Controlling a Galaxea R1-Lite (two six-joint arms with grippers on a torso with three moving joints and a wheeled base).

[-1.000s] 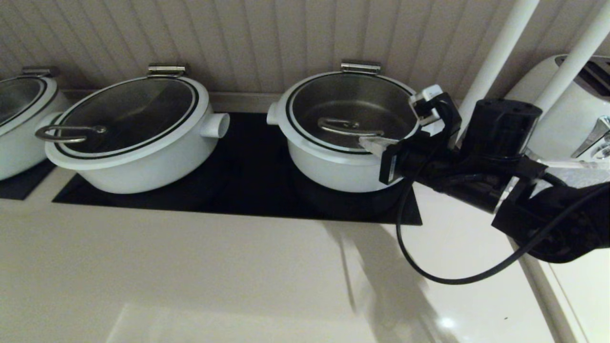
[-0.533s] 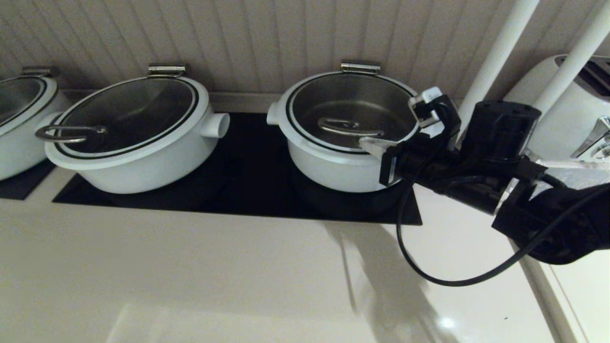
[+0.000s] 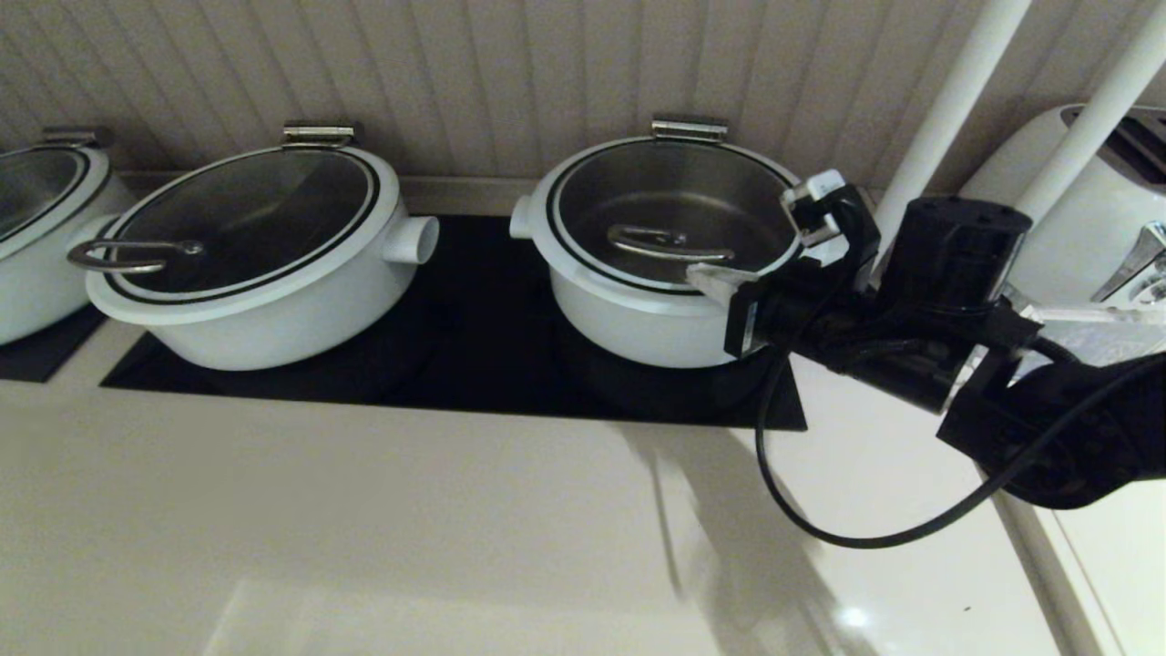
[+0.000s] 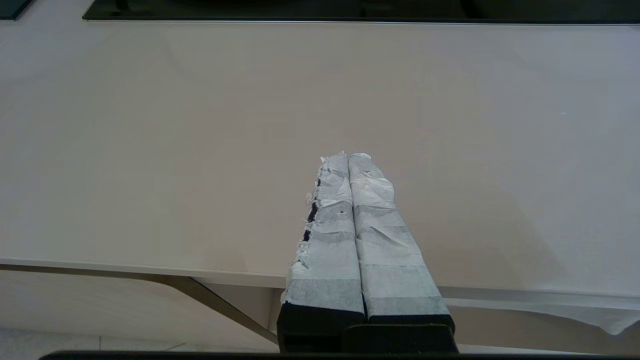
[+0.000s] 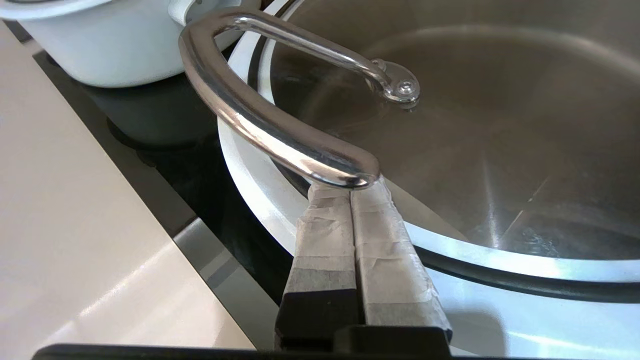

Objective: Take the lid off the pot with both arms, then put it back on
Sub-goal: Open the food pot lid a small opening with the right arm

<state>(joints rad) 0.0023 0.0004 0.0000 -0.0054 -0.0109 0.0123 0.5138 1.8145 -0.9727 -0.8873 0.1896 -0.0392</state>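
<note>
The white pot (image 3: pixel 638 328) stands on the black cooktop, right of centre, with its glass lid (image 3: pixel 674 196) on it. The lid's steel handle (image 3: pixel 669 244) lies across the middle. My right gripper (image 3: pixel 706 276) is at the pot's near right rim, shut and holding nothing. In the right wrist view its taped fingertips (image 5: pixel 351 192) are pressed together and tucked just under the near end of the handle (image 5: pixel 260 125), above the lid's white rim (image 5: pixel 250 180). My left gripper (image 4: pixel 348 157) is shut and empty over bare beige counter, out of the head view.
A wider white pot with a loop-handled lid (image 3: pixel 246 255) stands to the left, another pot (image 3: pixel 36 228) at the far left. A white toaster (image 3: pixel 1093 210) and two white poles (image 3: pixel 947 109) stand at the right. Beige counter (image 3: pixel 364 528) lies in front of the cooktop (image 3: pixel 474 346).
My right arm has shifted very slightly; its fingertips stay at the lid handle. The lid and pot have not moved.
</note>
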